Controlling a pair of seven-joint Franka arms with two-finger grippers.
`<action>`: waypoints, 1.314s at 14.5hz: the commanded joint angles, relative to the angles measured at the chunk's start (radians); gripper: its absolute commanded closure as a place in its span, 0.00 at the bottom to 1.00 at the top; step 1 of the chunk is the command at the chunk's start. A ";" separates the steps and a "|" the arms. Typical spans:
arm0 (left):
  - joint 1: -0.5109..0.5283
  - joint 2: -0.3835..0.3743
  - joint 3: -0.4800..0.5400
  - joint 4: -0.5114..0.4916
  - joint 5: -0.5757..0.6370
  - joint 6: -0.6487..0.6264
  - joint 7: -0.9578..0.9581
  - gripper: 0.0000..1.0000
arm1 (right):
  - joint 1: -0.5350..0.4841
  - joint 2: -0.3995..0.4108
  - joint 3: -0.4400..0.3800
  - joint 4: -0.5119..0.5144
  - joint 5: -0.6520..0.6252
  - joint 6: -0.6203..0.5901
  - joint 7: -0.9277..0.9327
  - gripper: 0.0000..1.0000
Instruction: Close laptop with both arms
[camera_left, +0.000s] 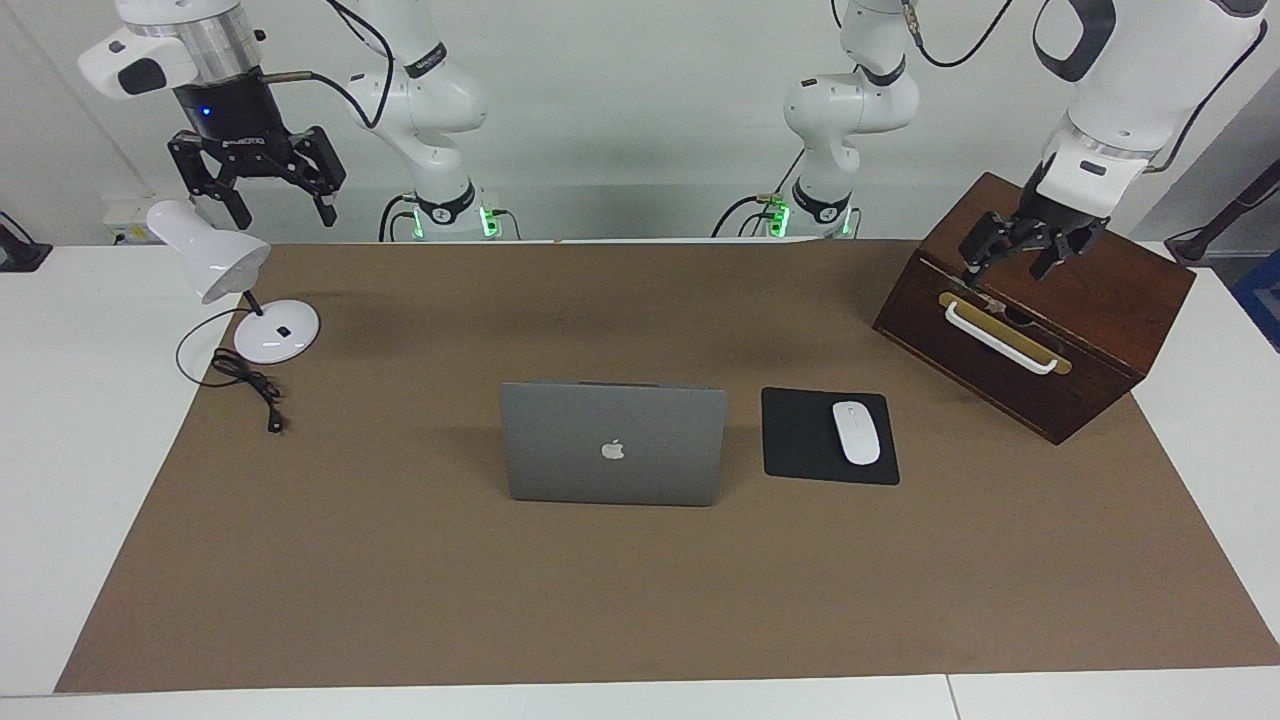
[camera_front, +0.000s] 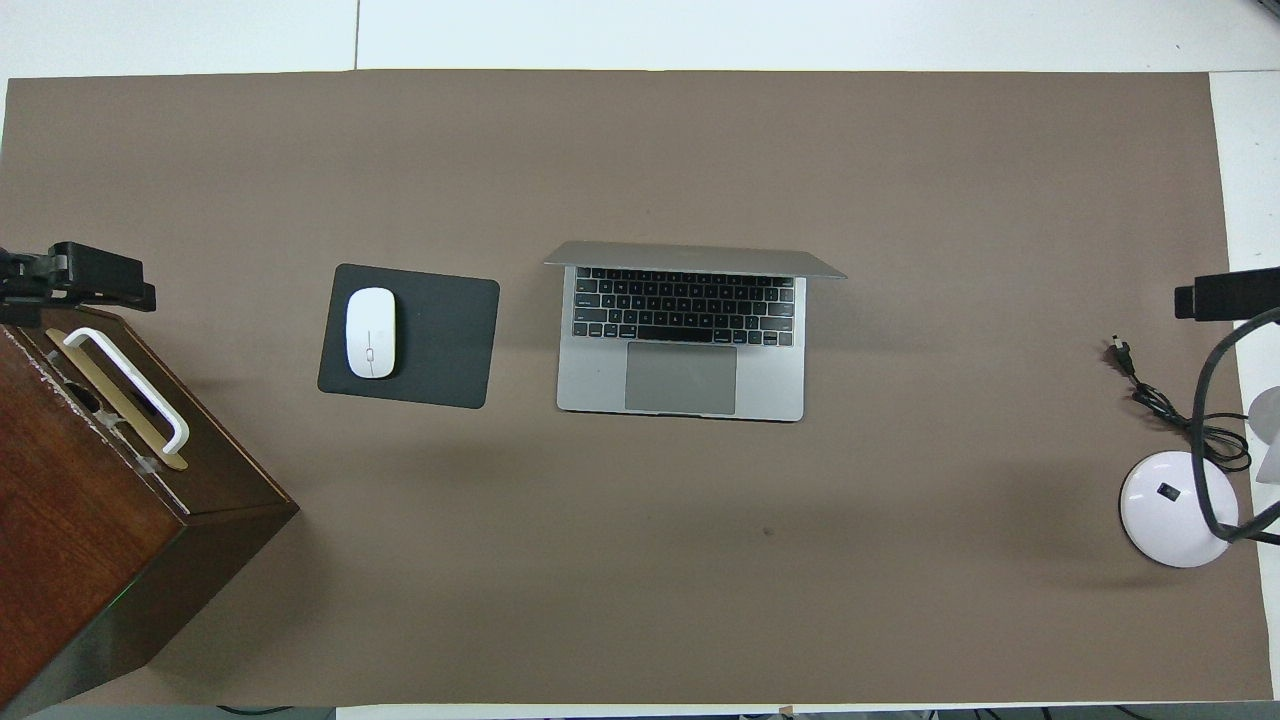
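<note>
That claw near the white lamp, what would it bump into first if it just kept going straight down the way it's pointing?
Most likely the brown mat, beside the white lamp: the right gripper hangs jaws-down and open, higher than the lamp's shade but off to its side. Depth is hard to judge, so it might slip past onto the brown mat.

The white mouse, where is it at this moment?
The white mouse lies on the black mousepad, on the edge toward the left arm's end of the table, beside the open laptop.

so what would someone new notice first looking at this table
Probably the open laptop mid-table, its lid standing up, with a white mouse on a black mousepad beside it. Next, the raised arms: the left tool over the wooden box, the right tool, open, near the white lamp.
</note>
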 joint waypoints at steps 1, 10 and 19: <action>0.015 0.014 -0.009 0.023 -0.011 0.011 0.006 0.00 | -0.019 -0.013 0.009 -0.011 0.006 -0.014 -0.019 0.00; 0.004 0.009 -0.024 -0.008 -0.005 0.126 -0.149 0.57 | -0.019 -0.014 0.009 -0.011 0.006 -0.014 -0.019 0.00; -0.013 -0.050 -0.032 -0.100 -0.055 0.054 -0.503 1.00 | -0.021 -0.014 0.009 -0.011 0.006 -0.014 -0.019 0.00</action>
